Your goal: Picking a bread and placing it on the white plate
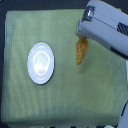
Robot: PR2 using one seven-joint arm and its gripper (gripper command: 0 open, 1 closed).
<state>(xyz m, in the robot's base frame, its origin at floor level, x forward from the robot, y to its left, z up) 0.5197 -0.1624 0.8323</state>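
— Item one: the bread?

— The bread (81, 50), golden-brown, long and rough-crusted. It stands nearly on end in the picture, its upper tip at my tool (82, 33) and its lower tip pointing toward 6 o'clock. The top of it meets the tool's underside; the rest hangs clear below, over the green cloth (65, 95).

— Item two: your tool?

— Grey-white housing, entering from 2 o'clock. Its tip sits right at the bread's upper end. The jaws are clamped on the bread.

— Item three: the white plate?

— The white plate (40, 62), oval, glossy, lying on the cloth at 9 o'clock from the bread, well apart from it and from my tool. Nothing lies on it.
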